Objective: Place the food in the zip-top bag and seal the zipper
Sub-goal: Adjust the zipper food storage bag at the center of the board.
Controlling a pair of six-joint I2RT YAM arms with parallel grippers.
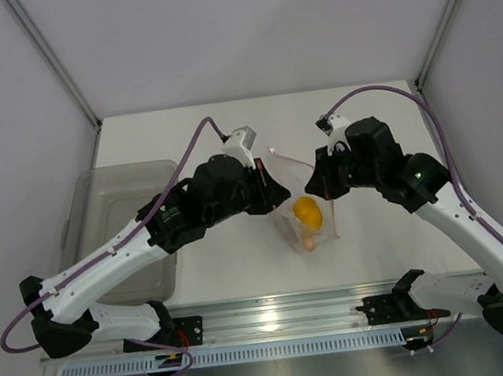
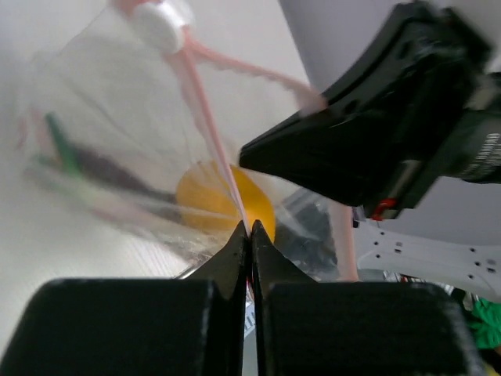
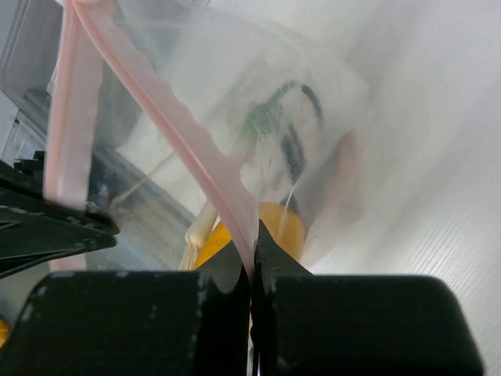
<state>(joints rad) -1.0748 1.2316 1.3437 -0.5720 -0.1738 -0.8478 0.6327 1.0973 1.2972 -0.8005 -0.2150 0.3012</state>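
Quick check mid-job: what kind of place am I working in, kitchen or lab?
Most likely a lab robot cell, not a kitchen: a white table boxed in by plain white panels, the left arm and right arm bolted to an aluminium rail, and toy food in a zip-top bag.

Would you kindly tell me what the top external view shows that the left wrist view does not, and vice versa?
Only the top external view shows the grey bin. Only the left wrist view shows the left hand shut on the zipper, and a green stem inside. Both show the zip-top bag, the yellow fruit and the right hand.
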